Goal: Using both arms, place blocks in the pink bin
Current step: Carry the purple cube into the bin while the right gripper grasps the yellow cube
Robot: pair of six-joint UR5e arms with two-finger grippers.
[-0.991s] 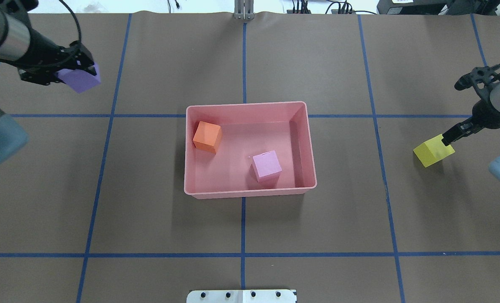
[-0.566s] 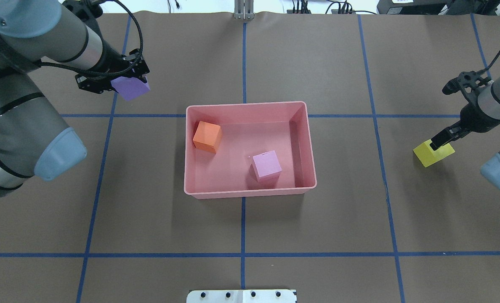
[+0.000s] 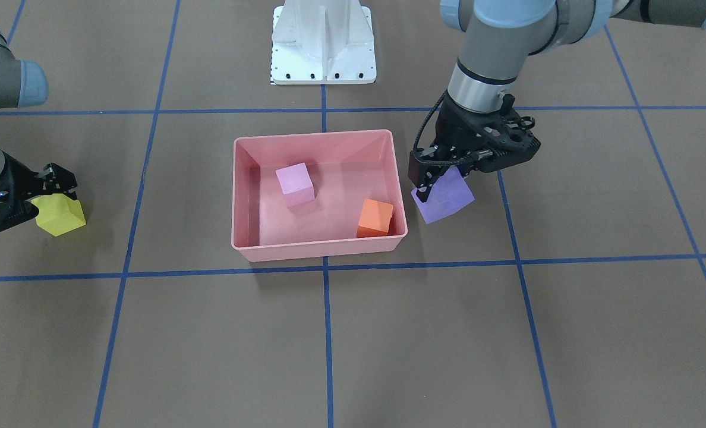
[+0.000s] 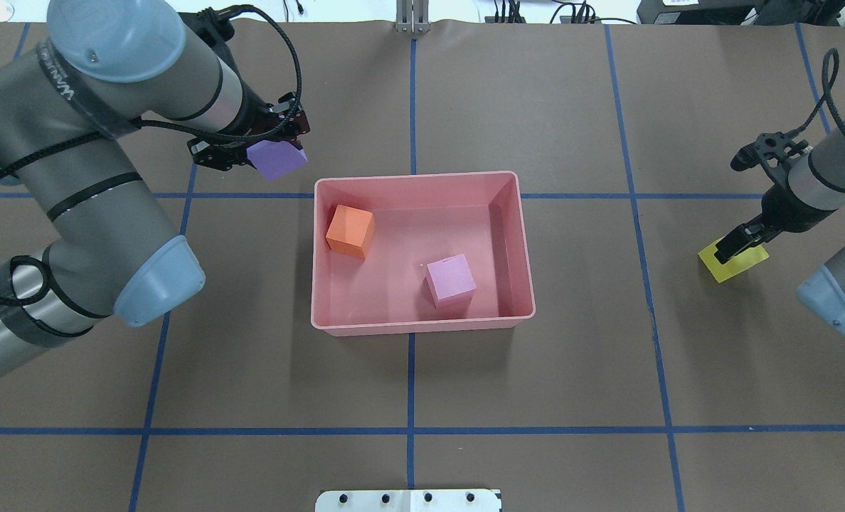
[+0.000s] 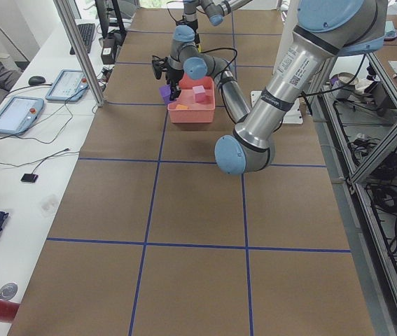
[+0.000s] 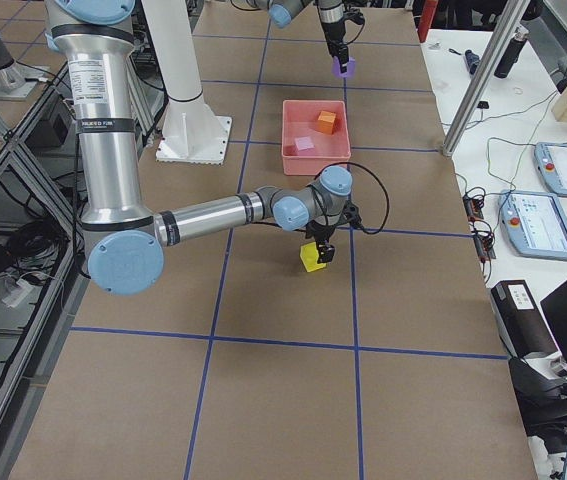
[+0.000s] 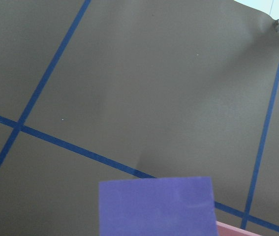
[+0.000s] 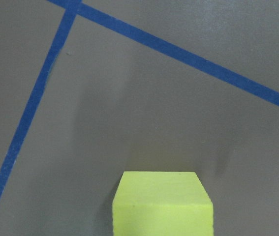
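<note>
Robotics lab, blue-taped table (image 4: 536,370), teach pendants (image 6: 547,224) on side desks (image 5: 16,164), aluminium frame posts (image 5: 80,52)

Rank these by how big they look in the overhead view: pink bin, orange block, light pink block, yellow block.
1. pink bin.
2. orange block and light pink block: look alike, so tied.
3. yellow block, though the right gripper hides part of it.

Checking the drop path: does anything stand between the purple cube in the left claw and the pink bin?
Nothing visible does. The left claw holds the purple cube just outside the pink bin's corner; only the bin's wall lies between. The orange cube sits just inside there.
</note>
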